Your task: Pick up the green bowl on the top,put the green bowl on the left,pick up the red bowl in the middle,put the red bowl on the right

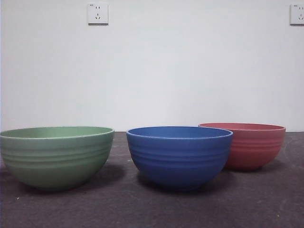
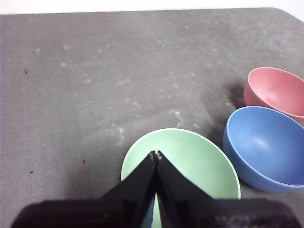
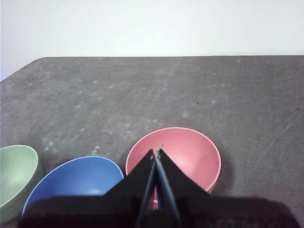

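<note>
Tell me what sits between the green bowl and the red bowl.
The blue bowl stands between the green bowl and the red bowl, partly covering the red one; the front view shows this best.

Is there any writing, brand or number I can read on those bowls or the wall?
None can be read.
Green bowl, blue bowl, red bowl: plain, no marks.
Wall sockets: a tiny mark at the top corner, too small to read.
</note>
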